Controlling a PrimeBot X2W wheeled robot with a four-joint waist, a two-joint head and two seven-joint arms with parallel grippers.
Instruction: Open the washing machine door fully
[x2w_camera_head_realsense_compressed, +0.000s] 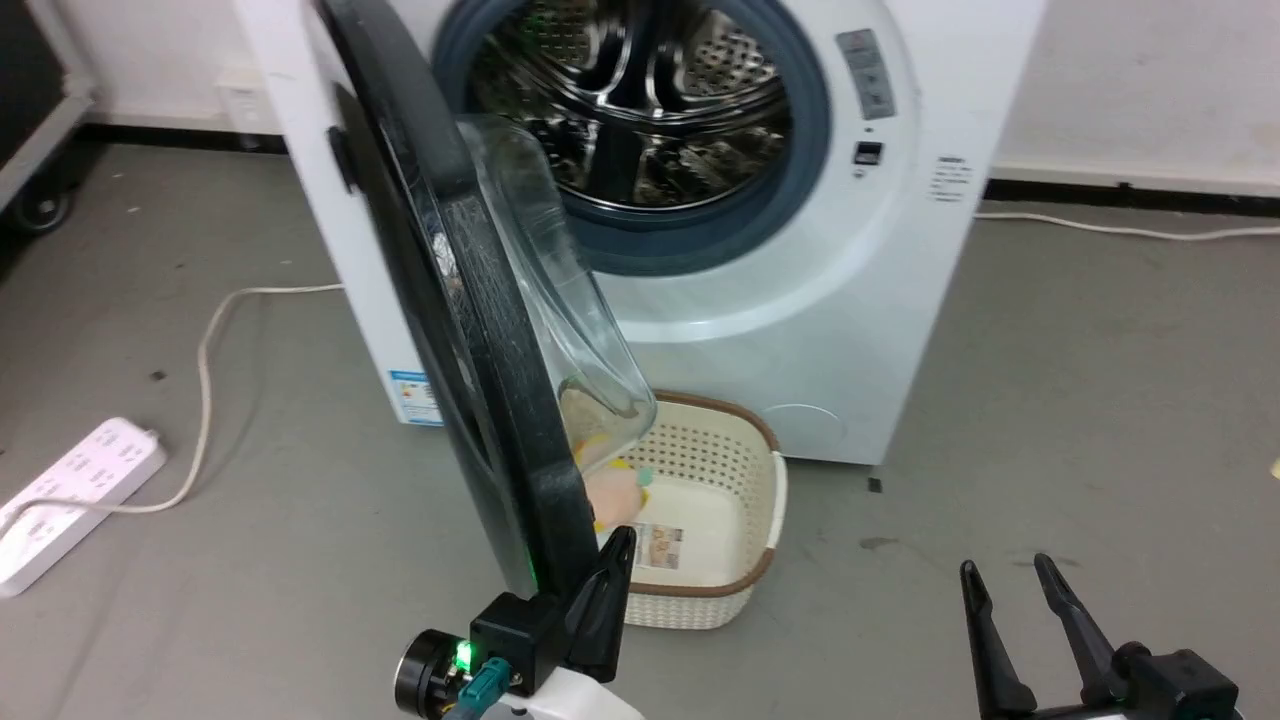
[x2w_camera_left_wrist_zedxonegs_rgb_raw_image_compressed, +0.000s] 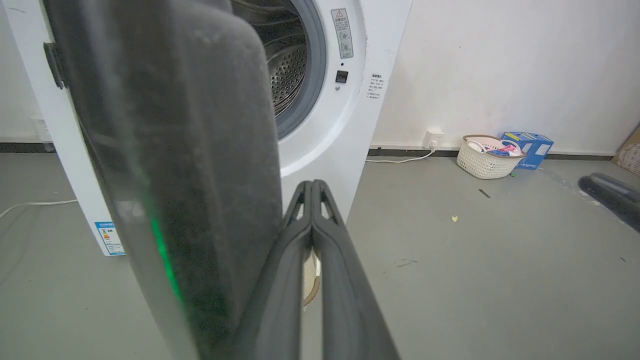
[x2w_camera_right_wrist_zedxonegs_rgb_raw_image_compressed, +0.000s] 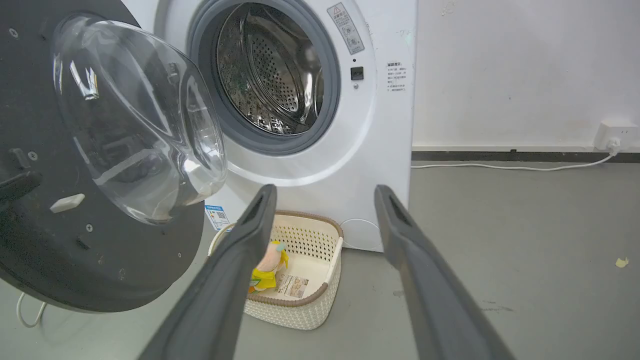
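The white washing machine (x2w_camera_head_realsense_compressed: 850, 330) (x2w_camera_left_wrist_zedxonegs_rgb_raw_image_compressed: 345, 130) (x2w_camera_right_wrist_zedxonegs_rgb_raw_image_compressed: 380, 150) stands ahead with its steel drum (x2w_camera_head_realsense_compressed: 640, 100) exposed. Its black washing machine door (x2w_camera_head_realsense_compressed: 480, 330) (x2w_camera_left_wrist_zedxonegs_rgb_raw_image_compressed: 175, 125) (x2w_camera_right_wrist_zedxonegs_rgb_raw_image_compressed: 100, 260) is swung out on left-side hinges, roughly square to the front, glass bowl (x2w_camera_head_realsense_compressed: 560, 300) (x2w_camera_right_wrist_zedxonegs_rgb_raw_image_compressed: 140, 125) facing right. My left gripper (x2w_camera_head_realsense_compressed: 622, 545) (x2w_camera_left_wrist_zedxonegs_rgb_raw_image_compressed: 312, 186) is shut with nothing in it, its fingers lying against the inner side of the door's lower rim. My right gripper (x2w_camera_head_realsense_compressed: 1005, 566) (x2w_camera_right_wrist_zedxonegs_rgb_raw_image_compressed: 325, 192) hangs open over the floor at the right, apart from the door.
A cream perforated basket (x2w_camera_head_realsense_compressed: 700, 605) (x2w_camera_right_wrist_zedxonegs_rgb_raw_image_compressed: 295, 310) with a soft toy (x2w_camera_right_wrist_zedxonegs_rgb_raw_image_compressed: 267, 265) sits on the floor below the drum, behind the door's rim. A white power strip (x2w_camera_head_realsense_compressed: 70, 500) and cable lie at the left. Another basket (x2w_camera_left_wrist_zedxonegs_rgb_raw_image_compressed: 487, 157) and blue box (x2w_camera_left_wrist_zedxonegs_rgb_raw_image_compressed: 527, 147) stand by the wall.
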